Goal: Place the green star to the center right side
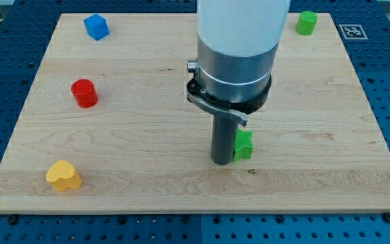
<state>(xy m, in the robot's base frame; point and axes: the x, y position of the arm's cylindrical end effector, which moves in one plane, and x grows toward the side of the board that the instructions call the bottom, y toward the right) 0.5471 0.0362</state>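
The arm's tip (221,161) sits against the left side of the green star (244,144), apparently touching it, on the wooden counter (317,122). A red cylinder (84,93), yellow heart (63,175) and blue cube (95,26) lie well apart at the view's left; a green block (307,22) occupies the top right.

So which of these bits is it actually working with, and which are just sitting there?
In the job:
- green star, partly hidden behind the rod
- my tip, touching the star on its left

Just lying about:
- blue cube
- red cylinder
- yellow heart
- green cylinder
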